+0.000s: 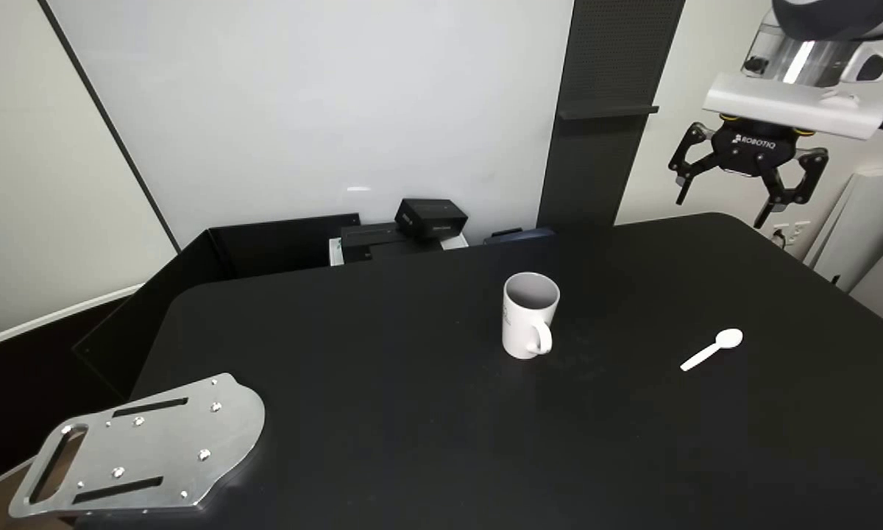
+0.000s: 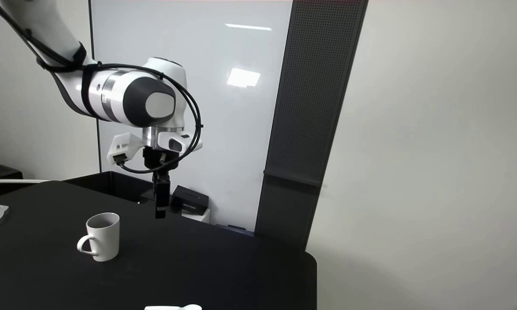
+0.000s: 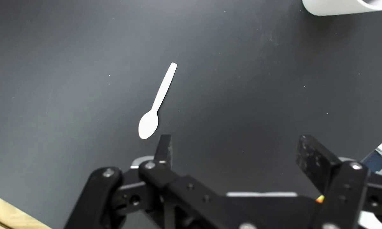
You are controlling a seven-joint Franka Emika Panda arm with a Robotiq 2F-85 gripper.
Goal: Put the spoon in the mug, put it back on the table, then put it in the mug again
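White spoon lies on black tabletop, well apart from upright mug. Pincer spread wide, empty, raised. Step: probably spoon pickup; first or second mug drop unclear. Next: should align over spoon, descend, pinch.

The spoon is ringed by bare table and left open from above in an exterior view; low passage at nine o'clock is blocked by the upright mug, its handle turned toward five, then farther off by a metal plate.
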